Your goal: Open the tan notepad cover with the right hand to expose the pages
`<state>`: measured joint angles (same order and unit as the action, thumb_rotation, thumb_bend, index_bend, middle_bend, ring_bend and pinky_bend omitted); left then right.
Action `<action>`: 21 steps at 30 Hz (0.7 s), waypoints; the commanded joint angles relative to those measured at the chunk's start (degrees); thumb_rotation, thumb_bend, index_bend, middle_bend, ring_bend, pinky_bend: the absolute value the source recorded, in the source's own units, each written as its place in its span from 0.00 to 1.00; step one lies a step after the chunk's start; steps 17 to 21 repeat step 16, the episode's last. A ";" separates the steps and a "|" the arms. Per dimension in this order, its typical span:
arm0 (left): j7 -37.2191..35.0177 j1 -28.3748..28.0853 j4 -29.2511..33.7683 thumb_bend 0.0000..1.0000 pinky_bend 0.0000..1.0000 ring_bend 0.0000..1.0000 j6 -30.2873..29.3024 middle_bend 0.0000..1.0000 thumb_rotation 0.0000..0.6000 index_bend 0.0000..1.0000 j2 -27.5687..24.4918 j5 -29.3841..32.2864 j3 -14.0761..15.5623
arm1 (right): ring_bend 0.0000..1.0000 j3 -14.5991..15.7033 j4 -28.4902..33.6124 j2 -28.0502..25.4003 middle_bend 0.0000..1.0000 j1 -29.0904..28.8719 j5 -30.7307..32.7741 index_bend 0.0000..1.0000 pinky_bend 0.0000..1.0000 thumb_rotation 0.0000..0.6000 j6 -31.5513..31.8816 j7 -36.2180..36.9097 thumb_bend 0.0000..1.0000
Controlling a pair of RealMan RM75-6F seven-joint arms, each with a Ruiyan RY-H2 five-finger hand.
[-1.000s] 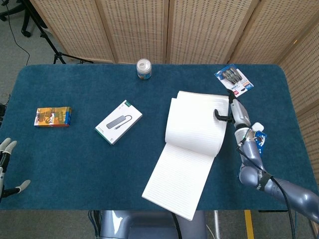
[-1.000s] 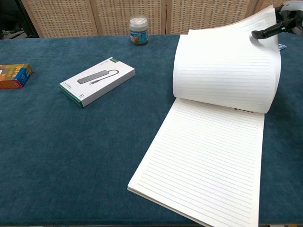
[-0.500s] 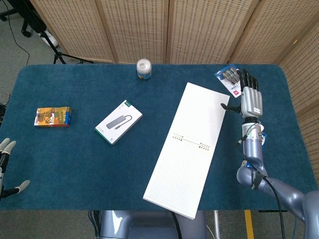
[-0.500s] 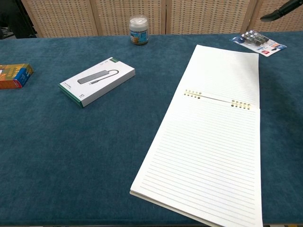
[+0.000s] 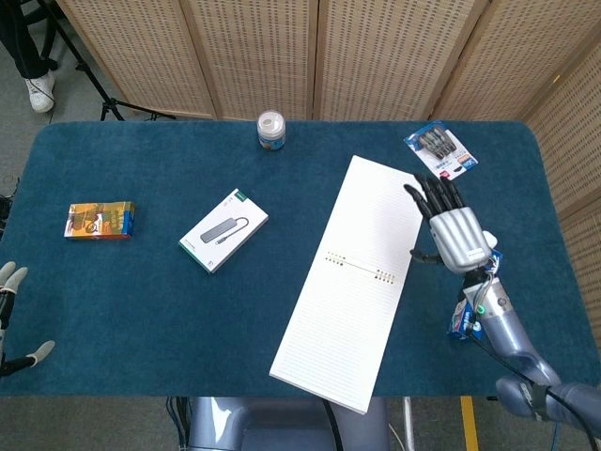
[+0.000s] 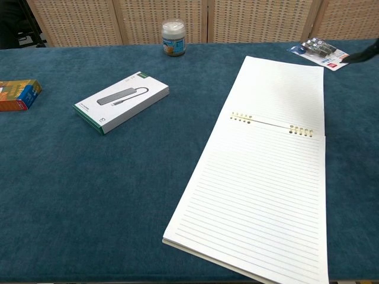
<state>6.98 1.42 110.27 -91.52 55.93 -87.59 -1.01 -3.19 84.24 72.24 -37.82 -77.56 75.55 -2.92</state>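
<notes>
The notepad (image 5: 362, 282) (image 6: 269, 171) lies flat and fully opened on the blue table, its lined white pages showing on both sides of the ring binding (image 6: 271, 122). No tan cover is visible. My right hand (image 5: 449, 228) hovers by the pad's right edge near the binding, fingers spread, palm down, holding nothing; only a dark fingertip (image 6: 364, 55) of it shows at the right edge of the chest view. My left hand (image 5: 13, 315) is at the table's front left edge, fingers apart and empty.
A white-and-green box (image 5: 223, 229) (image 6: 121, 100) lies left of the pad. A small jar (image 5: 270, 130) (image 6: 173, 36) stands at the back. An orange packet (image 5: 100, 220) (image 6: 18, 94) sits far left. A blister pack (image 5: 440, 151) (image 6: 323, 51) lies at the back right.
One second ago my right hand held a curled page up; it let the page drop flat, then drew back toward the front along the pad's right edge.
</notes>
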 commanded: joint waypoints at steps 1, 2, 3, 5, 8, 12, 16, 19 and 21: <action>-0.02 0.17 -0.09 0.05 0.00 0.00 -0.30 0.00 1.00 0.00 0.07 -0.26 0.06 | 0.00 3.90 6.02 -4.09 0.00 3.32 -4.94 0.00 0.00 1.00 2.36 -4.47 0.00; -0.03 0.21 -0.10 0.05 0.00 0.00 -0.40 0.00 1.00 0.00 0.09 -0.33 0.07 | 0.00 4.47 6.95 -4.46 0.00 3.95 -5.67 0.00 0.00 1.00 2.83 -4.92 0.00; -0.01 0.28 -0.14 0.05 0.00 0.00 -0.55 0.00 1.00 0.00 0.12 -0.47 0.09 | 0.00 5.24 8.19 -4.85 0.00 4.99 -6.60 0.00 0.00 1.00 3.71 -5.62 0.00; 0.29 0.41 -0.30 0.05 0.00 0.00 -0.85 0.00 1.00 0.00 0.26 -0.85 0.14 | 0.00 6.93 10.42 -4.90 0.00 7.98 -7.84 0.00 0.00 1.00 6.05 -7.22 0.00; 0.98 0.52 -0.59 0.05 0.00 0.00 -1.16 0.00 1.00 0.00 0.60 -1.66 0.34 | 0.00 7.56 12.36 -3.28 0.00 12.07 -7.20 0.00 0.00 1.00 9.22 -7.79 0.00; 1.37 0.83 -0.93 0.05 0.00 0.00 -1.94 0.00 1.00 0.00 1.10 -2.24 0.33 | 0.00 7.94 14.29 -0.84 0.00 17.09 -6.59 0.00 0.00 1.00 13.88 -7.39 0.00; 0.99 0.88 -1.04 0.05 0.00 0.00 -1.97 0.00 1.00 0.00 1.04 -2.35 0.33 | 0.00 6.61 15.57 0.36 0.00 19.18 -6.88 0.00 0.00 1.00 15.50 -7.02 0.00; 0.99 0.88 -1.04 0.05 0.00 0.00 -1.97 0.00 1.00 0.00 1.04 -2.35 0.33 | 0.00 6.61 15.57 0.36 0.00 19.18 -6.88 0.00 0.00 1.00 15.50 -7.02 0.00; 0.99 0.88 -1.04 0.05 0.00 0.00 -1.97 0.00 1.00 0.00 1.04 -2.35 0.33 | 0.00 6.61 15.57 0.36 0.00 19.18 -6.88 0.00 0.00 1.00 15.50 -7.02 0.00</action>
